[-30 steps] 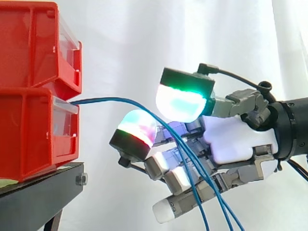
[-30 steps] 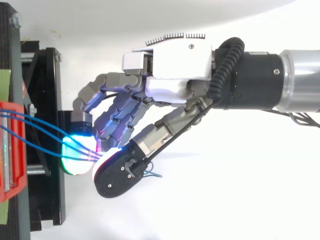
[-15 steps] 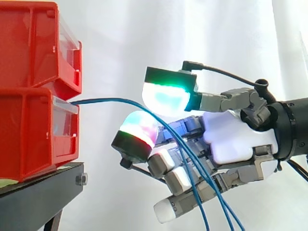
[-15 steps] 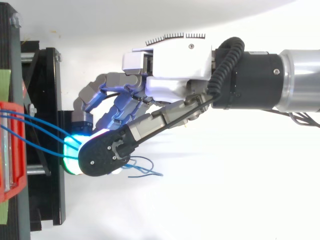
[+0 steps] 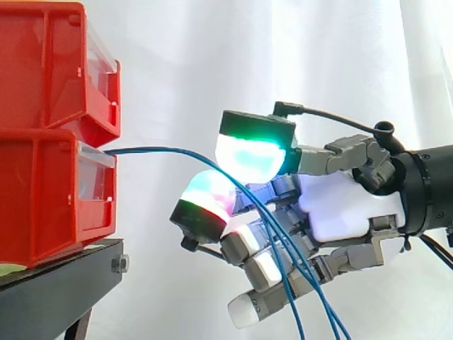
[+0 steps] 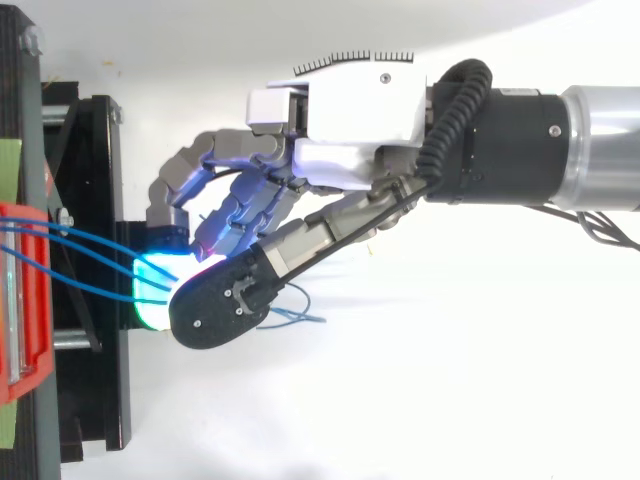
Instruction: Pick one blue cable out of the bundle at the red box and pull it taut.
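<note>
Perhaps three thin blue cables (image 5: 163, 148), slack, in an arc from the lower red box (image 5: 42, 205)

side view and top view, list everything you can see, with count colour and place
bins: two, red, stacked on the stand at the left of the side view
stand: one, black, under the bins
green strip: one, pale green, on the stand beneath the bins
cables: three, blue, running from the lower bin's front across to the hand, then hanging down
curtain: one, white, behind everything
hand: one, white and grey, right of the bins, at the cables
arm: one, black and silver, coming in from the right
</note>
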